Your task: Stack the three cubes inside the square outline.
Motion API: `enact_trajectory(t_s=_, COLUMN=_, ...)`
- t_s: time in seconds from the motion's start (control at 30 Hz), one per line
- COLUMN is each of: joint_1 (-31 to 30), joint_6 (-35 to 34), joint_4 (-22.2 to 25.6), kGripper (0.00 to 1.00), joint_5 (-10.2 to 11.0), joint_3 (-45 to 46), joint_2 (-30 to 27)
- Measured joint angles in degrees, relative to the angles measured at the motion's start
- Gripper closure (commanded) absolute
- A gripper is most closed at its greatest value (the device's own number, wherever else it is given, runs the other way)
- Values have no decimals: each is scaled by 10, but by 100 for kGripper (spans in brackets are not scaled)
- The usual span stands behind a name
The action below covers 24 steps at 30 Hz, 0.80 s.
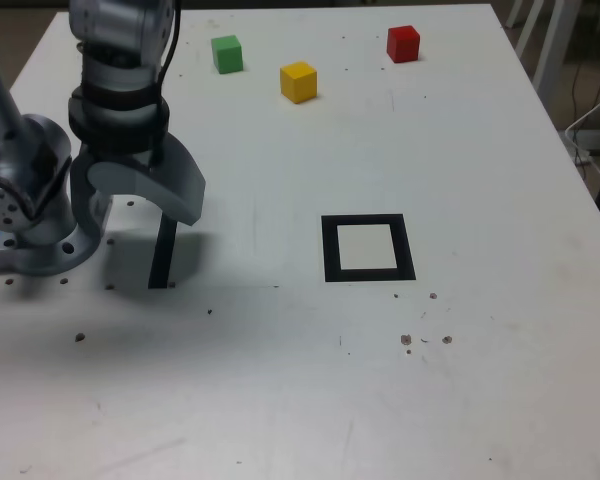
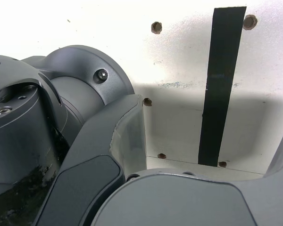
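Three cubes sit apart near the table's far edge in the exterior view: green (image 1: 227,54), yellow (image 1: 299,82) and red (image 1: 403,44). The square outline (image 1: 368,247), a thick black frame with a white centre, lies nearer the front, to the right of the middle, with nothing in it. My gripper (image 1: 183,212) hangs low over the table at the exterior view's left, far from the cubes and the square. Its jaws are wide open with nothing held. The wrist view shows neither cubes nor square, just the grey gripper body (image 2: 179,197) and the marked table top.
A narrow black bar (image 1: 163,252) (image 2: 221,84) is marked on the table just under the gripper. The arm's base (image 1: 35,215) stands at the exterior view's left edge. Small screw holes (image 2: 156,27) dot the white table (image 1: 280,380).
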Motion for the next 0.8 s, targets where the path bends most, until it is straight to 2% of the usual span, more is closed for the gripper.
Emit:
enact_trajectory(t_s=0.63, joint_1=0, joint_6=-1, joint_4=-4, kGripper=1, joint_5=0, joint_3=4, joint_2=2)
enact_trajectory(t_s=0.8, joint_1=0, joint_6=0, joint_4=7, kGripper=1, joint_5=3, joint_3=-1, joint_2=13)
